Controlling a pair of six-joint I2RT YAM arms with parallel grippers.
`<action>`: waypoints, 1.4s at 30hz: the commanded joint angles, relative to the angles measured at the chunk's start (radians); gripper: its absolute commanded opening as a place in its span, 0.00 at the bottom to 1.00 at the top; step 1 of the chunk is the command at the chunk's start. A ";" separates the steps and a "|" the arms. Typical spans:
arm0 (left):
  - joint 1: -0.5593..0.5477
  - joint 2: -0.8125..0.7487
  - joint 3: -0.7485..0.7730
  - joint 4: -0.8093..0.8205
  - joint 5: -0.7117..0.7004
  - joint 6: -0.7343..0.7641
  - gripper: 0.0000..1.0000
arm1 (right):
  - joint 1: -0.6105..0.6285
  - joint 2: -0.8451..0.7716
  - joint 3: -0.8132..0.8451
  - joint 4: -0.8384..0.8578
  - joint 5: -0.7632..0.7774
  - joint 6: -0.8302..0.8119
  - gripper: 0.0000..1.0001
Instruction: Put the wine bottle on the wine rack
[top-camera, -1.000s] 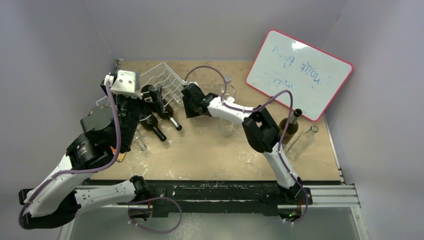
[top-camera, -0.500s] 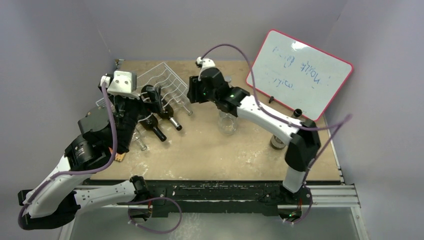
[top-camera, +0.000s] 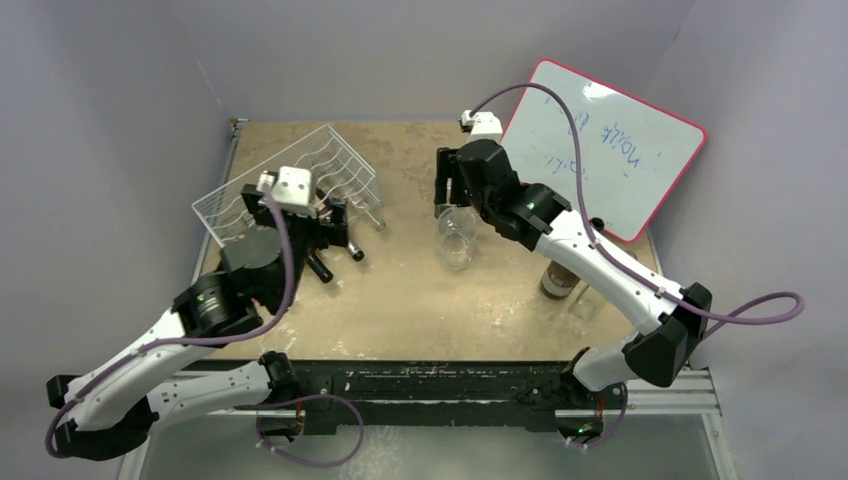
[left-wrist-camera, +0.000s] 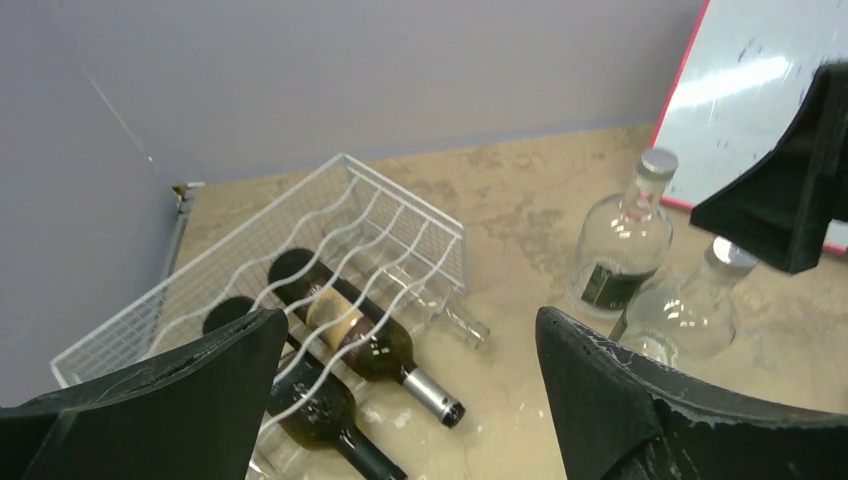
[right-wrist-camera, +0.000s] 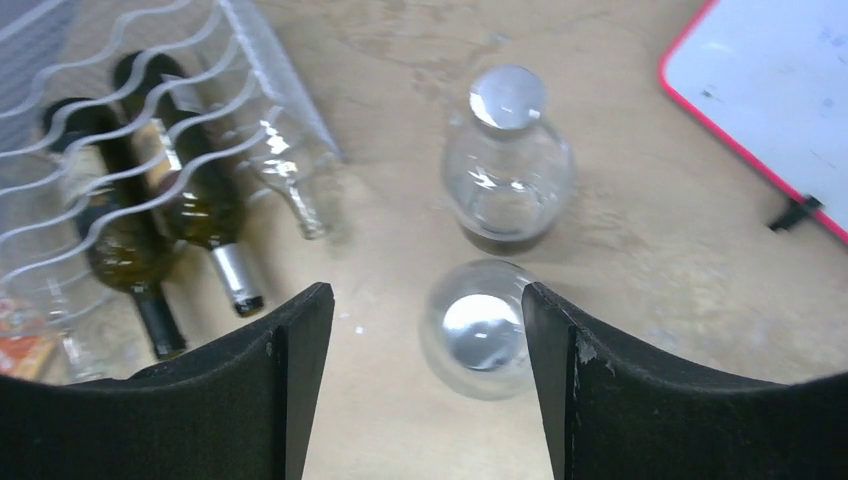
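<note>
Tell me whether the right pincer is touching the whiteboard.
Apart. The right wrist view shows a strip of bare tabletop between the open right pincer and the red-framed whiteboard at upper right.

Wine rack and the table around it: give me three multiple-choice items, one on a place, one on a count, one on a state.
1. Where on the table does the wine rack stand?
A. far left corner
B. near right corner
C. centre

2. How many dark bottles lie in it?
A. none
B. two
C. four

3. How is the right tool?
A. shut on a bottle neck
B. open, holding nothing
C. out of every view

Key:
1 A, the top view shows it at the far left edge.
2 B, the left wrist view shows two dark bottles lying side by side among the white rods.
3 B, in the right wrist view its jaws stand wide apart and grip nothing.
</note>
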 joint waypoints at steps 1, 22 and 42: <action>-0.001 0.036 -0.092 0.092 0.036 -0.104 0.97 | -0.055 -0.029 -0.042 -0.061 0.029 0.012 0.72; 0.248 0.378 -0.110 0.176 0.239 -0.433 1.00 | -0.105 -0.006 -0.160 0.003 -0.205 -0.170 0.47; 0.424 0.451 -0.122 0.176 0.590 -0.501 0.99 | -0.105 0.117 -0.089 0.006 -0.237 -0.188 0.25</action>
